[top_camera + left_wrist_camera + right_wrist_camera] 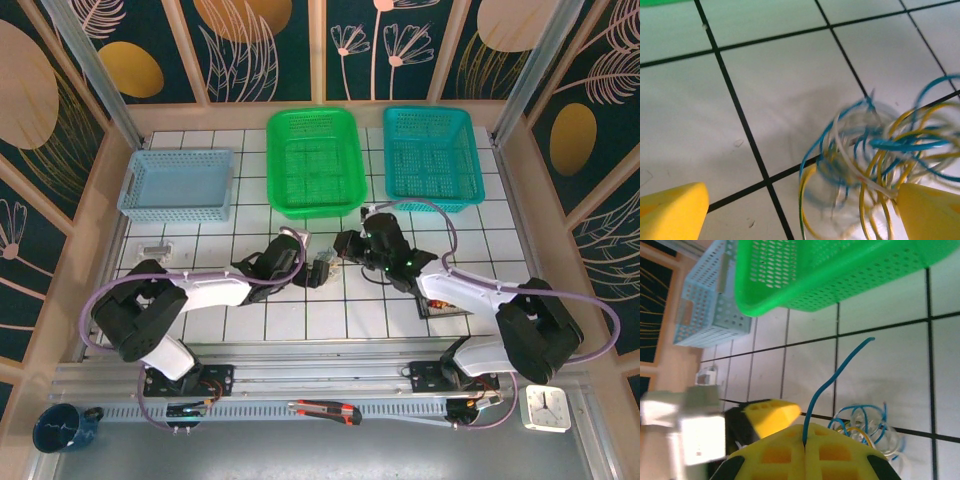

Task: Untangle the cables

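Observation:
The cables (875,165) are a tangled bunch of blue, yellow and whitish loops on the white tiled table, lying mid-table (324,266) between the two grippers. My left gripper (800,220) is open; its yellow fingertips (670,212) stand wide apart, and the bunch lies by the right one. My right gripper (805,432) is shut on a blue cable (837,372), which rises from the closed jaws and curves up to a free end. The rest of the bunch (865,427) lies just left of the right gripper. In the top view the left gripper (315,272) and right gripper (345,243) nearly meet.
Three baskets line the far edge: light blue (178,183), green (315,160) and teal (432,155). The green basket (830,270) is close beyond the right gripper. A small clear item (155,247) lies at the left. A box cutter (325,410), a clock (546,407) and a mug (60,427) sit near the arm bases.

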Available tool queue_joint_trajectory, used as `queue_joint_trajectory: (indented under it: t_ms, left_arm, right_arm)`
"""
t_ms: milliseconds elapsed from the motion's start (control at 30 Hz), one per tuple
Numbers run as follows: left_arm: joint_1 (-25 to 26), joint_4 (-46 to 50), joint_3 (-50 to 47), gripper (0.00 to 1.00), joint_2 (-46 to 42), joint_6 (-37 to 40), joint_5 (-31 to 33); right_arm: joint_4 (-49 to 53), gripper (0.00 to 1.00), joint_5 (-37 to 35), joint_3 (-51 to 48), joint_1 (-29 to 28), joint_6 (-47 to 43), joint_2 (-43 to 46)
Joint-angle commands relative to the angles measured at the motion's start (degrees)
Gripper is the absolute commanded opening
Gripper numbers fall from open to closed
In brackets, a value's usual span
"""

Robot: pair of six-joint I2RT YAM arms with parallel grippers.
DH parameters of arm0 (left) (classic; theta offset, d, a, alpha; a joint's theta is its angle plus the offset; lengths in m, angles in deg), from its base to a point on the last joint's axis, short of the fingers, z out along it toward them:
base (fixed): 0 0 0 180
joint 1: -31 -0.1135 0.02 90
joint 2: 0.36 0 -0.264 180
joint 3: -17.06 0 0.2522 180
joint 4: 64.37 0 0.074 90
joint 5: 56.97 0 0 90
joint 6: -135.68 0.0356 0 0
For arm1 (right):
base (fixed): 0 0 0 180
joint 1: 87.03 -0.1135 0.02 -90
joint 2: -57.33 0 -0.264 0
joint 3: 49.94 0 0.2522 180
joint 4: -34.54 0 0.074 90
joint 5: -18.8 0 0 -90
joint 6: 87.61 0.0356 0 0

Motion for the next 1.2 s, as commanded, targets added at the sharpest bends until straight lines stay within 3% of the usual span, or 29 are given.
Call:
queue_joint_trajectory:
  t_ms: [0, 367, 667, 900, 1167]
  left_arm:
    - [0.36, 0.11, -1.73, 0.95, 1.99, -0.73, 0.3]
    - [0.41, -0.43, -4.72, 0.95, -0.95, -1.47, 2.09]
    - [0.36, 1.9, -8.49, 0.99, -12.06, -2.01, 3.22]
    - [0.33, 0.3, -9.93, 0.99, -20.45, 2.94, 2.39]
    - [0.39, -6.77, -7.79, 0.99, -18.55, 8.28, -2.08]
  right_arm:
    - [1.82, 0.0, 2.29, 4.44, -0.74, -3.04, 0.11]
    - [5.08, 0.0, 1.55, 8.99, -2.03, -5.27, 2.97]
    - [3.33, 0.0, 1.33, 6.39, -2.03, -5.46, 2.42]
    - [1.95, 0.0, 2.98, 5.43, -2.03, -6.06, 0.64]
    - [1.34, 0.0, 4.33, 5.55, -2.51, -6.13, -0.01]
